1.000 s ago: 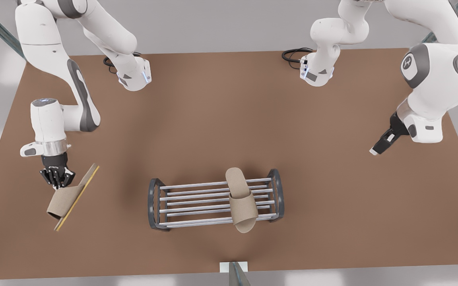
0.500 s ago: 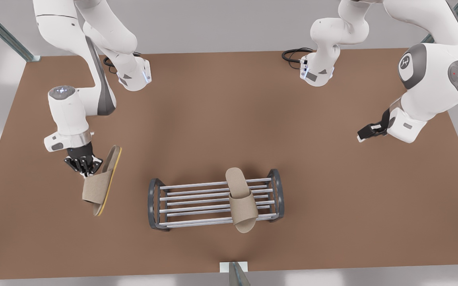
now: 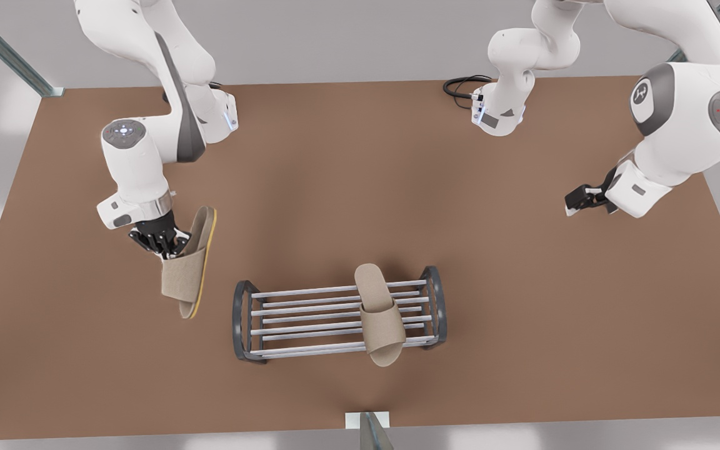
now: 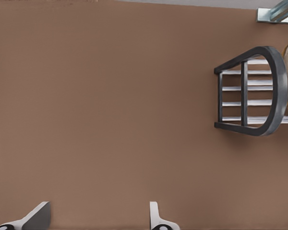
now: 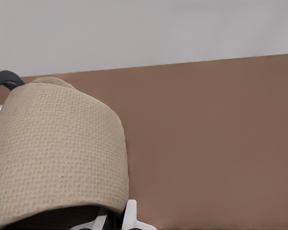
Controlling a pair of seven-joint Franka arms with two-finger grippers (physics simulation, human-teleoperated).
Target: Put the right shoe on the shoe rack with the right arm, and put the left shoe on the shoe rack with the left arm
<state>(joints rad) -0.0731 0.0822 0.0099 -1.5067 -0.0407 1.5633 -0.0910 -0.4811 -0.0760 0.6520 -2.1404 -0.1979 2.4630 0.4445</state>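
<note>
While the table [image 3: 522, 350] lies broad and bare around it, the shoe rack [image 3: 339, 320] sits toward six o'clock, the left shoe [image 3: 380, 320] already across its three o'clock half. Its nine o'clock half is free. The right shoe [image 3: 189, 267], clamped at its strap by the right gripper [image 3: 160, 240], hangs toe-down just off that end, long axis roughly twelve-to-six. The left gripper [image 3: 575, 201] waits spread apart at three o'clock.
</note>
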